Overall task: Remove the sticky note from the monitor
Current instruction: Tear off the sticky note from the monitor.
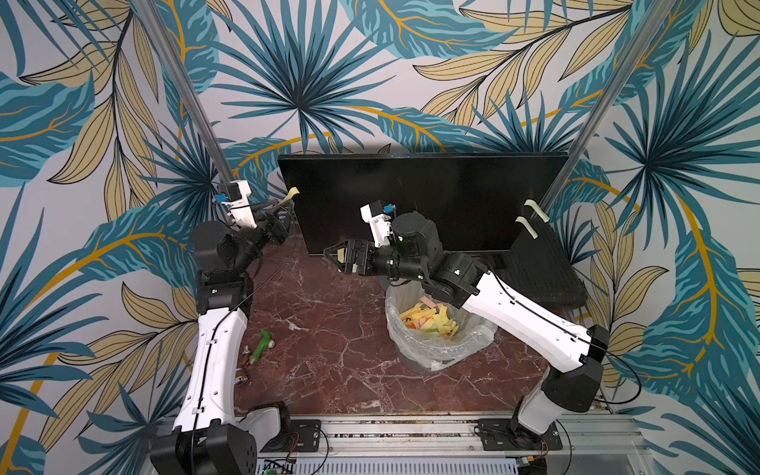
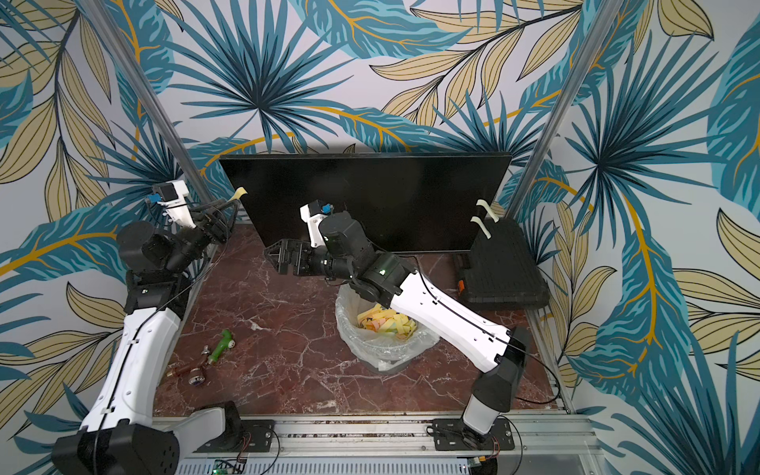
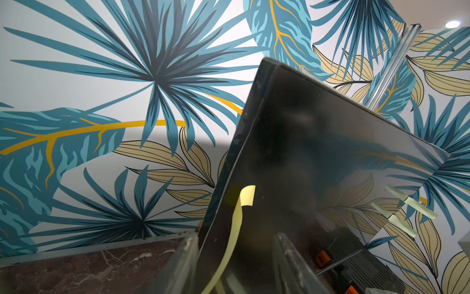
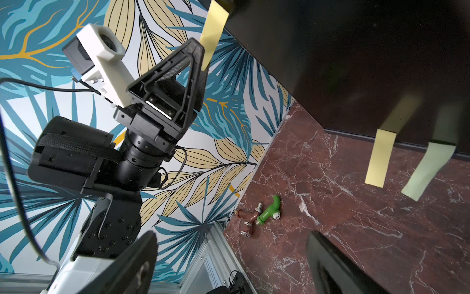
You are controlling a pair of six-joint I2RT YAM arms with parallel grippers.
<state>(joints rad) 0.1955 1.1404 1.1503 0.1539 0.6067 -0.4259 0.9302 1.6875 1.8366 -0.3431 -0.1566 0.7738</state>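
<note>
The black monitor (image 1: 432,193) (image 2: 370,193) stands at the back of the table, and several sticky notes hang on its edges. A yellow sticky note (image 1: 293,192) (image 2: 239,192) (image 3: 237,219) curls off its left edge. My left gripper (image 1: 283,207) (image 2: 227,207) (image 3: 236,257) is at that edge, and the note's strip runs between its fingers (image 3: 187,259), which stand apart. Two pale notes (image 1: 534,209) stick out at the right edge. Two more notes (image 4: 379,157) hang from the bottom edge. My right gripper (image 1: 331,259) (image 2: 269,257) (image 4: 229,267) hovers open and holds nothing below the screen.
A bin (image 1: 411,349) with a clear liner, holding discarded notes, stands under my right forearm. A ribbed black case (image 1: 543,267) lies at the back right. Green and copper pipe fittings (image 1: 263,345) (image 4: 269,211) lie by my left arm. Metal posts (image 1: 193,103) flank the monitor.
</note>
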